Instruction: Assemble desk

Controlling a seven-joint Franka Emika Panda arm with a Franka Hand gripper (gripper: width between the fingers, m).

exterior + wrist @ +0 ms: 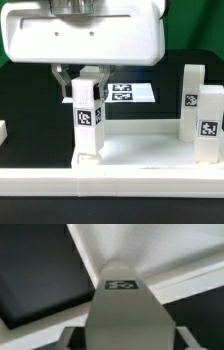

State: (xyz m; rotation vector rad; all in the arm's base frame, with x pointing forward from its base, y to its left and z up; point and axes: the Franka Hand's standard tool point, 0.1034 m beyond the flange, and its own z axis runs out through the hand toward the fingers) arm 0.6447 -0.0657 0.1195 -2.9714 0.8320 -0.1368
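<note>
No words, brand names or numbers can be read anywhere; the only signs are black-and-white square tags.

In the exterior view one tag sits on the face of the upright leg (88, 115) standing near the front edge of the desk top (140, 150). Two more legs (203, 115) stand at that top's edge on the exterior view's right, each bearing one tag. The marker board (130, 94), lying on the black tabletop behind, shows several printed tags.

In the wrist view a single tag (122, 284) shows on the leg's end. Its pattern is slightly blurred but can be made out.
</note>
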